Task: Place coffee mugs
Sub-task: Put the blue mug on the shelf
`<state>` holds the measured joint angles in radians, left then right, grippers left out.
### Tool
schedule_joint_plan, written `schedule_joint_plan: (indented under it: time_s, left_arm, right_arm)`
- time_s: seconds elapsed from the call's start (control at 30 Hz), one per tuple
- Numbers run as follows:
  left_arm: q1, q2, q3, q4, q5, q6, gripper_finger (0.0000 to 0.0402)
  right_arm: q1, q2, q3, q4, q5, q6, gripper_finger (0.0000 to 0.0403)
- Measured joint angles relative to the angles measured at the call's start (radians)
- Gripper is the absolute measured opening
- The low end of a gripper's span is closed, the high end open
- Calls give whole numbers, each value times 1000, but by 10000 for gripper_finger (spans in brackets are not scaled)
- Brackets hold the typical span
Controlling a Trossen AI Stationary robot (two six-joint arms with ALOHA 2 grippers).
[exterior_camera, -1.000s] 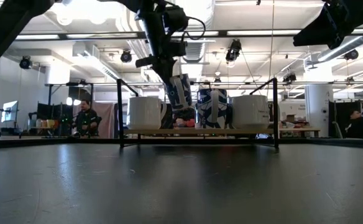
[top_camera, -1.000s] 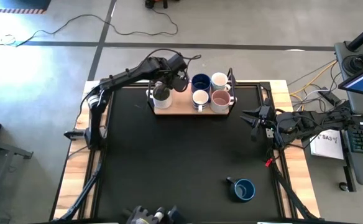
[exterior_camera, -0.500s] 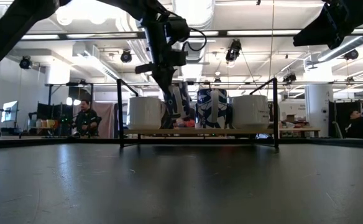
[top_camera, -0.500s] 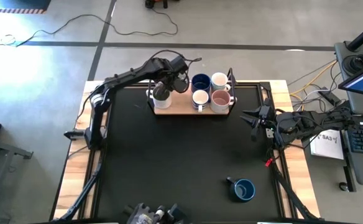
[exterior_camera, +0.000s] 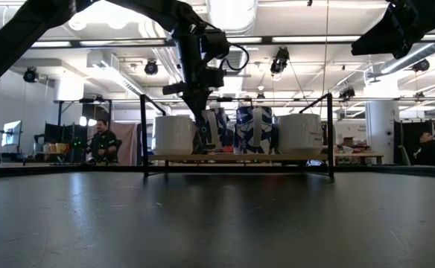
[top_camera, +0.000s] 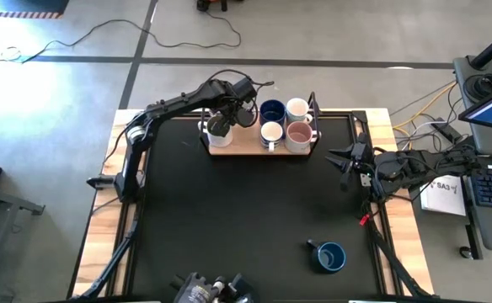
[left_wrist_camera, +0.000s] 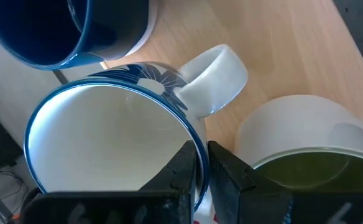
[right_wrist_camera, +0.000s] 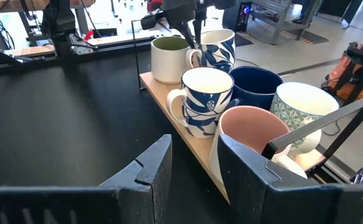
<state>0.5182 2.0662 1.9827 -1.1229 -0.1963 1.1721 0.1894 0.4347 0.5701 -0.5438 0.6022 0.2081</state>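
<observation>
Lowered since a second ago: the left tool (top_camera: 235,112), with its blue-patterned mug (left_wrist_camera: 107,149) now down among the others on the tray (top_camera: 246,145) rather than tilted above it. Clamped on that mug's rim, one finger (left_wrist_camera: 181,171) inside and one outside, jaws nearly together. Set at the far left-centre of the tray, handle turned toward the olive-lined white mug (top_camera: 219,132) just beside it, with a dark blue mug (top_camera: 271,110) on the other side. Also on the tray: a patterned white mug (top_camera: 271,132), a pink mug (top_camera: 299,133) and a pale mug (top_camera: 297,108) at the far right corner. Well apart, near the right front of the black counter (top_camera: 229,219), a lone blue mug (top_camera: 330,257) standing upright. Parked at the counter's right edge, unmoved, the right tool (top_camera: 344,161), fingers apart and holding nothing, pointed toward the tray. Beyond the counter in the low view, a seated person (exterior_camera: 102,141) at far left.
</observation>
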Motion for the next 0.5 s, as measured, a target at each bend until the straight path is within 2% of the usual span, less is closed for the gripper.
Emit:
schedule_joint_plan:
  time_s: [0.5]
  left_arm:
    - [11, 10, 2, 1, 5, 65, 13]
  right_arm:
    - [0, 0, 0, 0, 0, 0, 121]
